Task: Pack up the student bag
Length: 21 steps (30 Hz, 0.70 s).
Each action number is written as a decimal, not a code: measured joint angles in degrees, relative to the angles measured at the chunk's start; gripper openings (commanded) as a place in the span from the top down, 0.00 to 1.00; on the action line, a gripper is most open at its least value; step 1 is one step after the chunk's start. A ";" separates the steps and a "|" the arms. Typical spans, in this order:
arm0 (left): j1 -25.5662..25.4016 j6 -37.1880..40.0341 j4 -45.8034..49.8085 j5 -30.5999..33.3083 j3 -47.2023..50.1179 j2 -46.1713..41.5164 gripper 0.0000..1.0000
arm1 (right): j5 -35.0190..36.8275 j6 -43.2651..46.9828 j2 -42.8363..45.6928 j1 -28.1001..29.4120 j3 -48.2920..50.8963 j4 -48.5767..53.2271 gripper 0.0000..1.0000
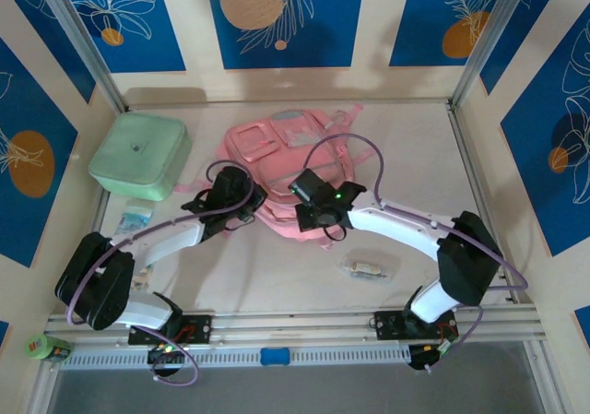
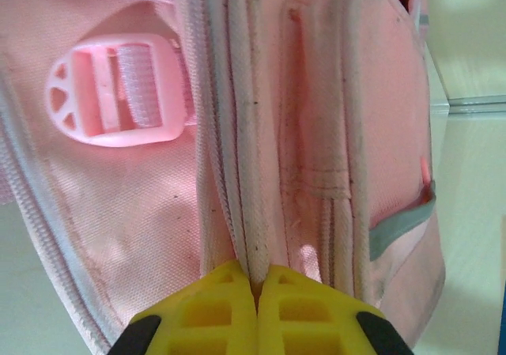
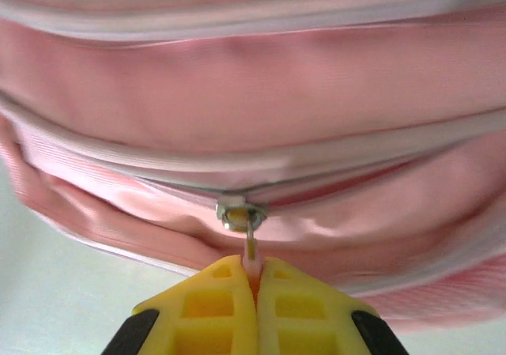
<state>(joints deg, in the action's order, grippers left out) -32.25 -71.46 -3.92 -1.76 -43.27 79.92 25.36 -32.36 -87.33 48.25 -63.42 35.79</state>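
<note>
At the far left of the table (image 1: 277, 280) sits a mint box (image 1: 140, 156), well apart from the work. The left gripper (image 2: 257, 282) is pinched together on a ridge of white piping (image 2: 241, 173) along the near-left edge of the bag (image 1: 277, 151), just beside a pink buckle (image 2: 118, 94). Nothing but that seam shows between its yellow fingers. The bag lies flat mid-table, toward the back wall, with both arms reaching onto its near side. The right gripper (image 3: 254, 282) is clamped on the zip pull (image 3: 251, 248), which hangs from the metal slider (image 3: 239, 213). This looks like unzipping the bag before anything goes in. To do it well, the left grip should act as an anchor and hold the fabric taut against the pull. The right should draw the slider along the line of the teeth, not away from them, following the curve of the zip. The tab is thin and held near its tip, so a jerk could slip it free. A small clear pouch (image 1: 367, 267) lies to the right, near the right arm.
</note>
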 measured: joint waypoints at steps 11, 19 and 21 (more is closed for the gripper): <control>12.15 12.85 7.17 -10.19 -7.67 6.01 0.86 | -2.97 -1.22 -1.51 1.51 -1.70 0.00 1.00; 13.73 12.09 4.70 -8.72 -3.91 3.08 0.49 | -3.98 -2.73 -9.05 5.90 -6.86 0.79 1.00; 11.96 8.87 3.26 -7.74 0.46 -0.98 0.46 | -3.98 -3.08 -9.01 5.90 -6.84 0.92 1.00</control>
<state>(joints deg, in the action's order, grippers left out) -20.29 -62.59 -0.67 -9.50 -42.81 78.94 21.39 -35.44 -96.33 54.15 -70.26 36.71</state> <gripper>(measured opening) 0.517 0.052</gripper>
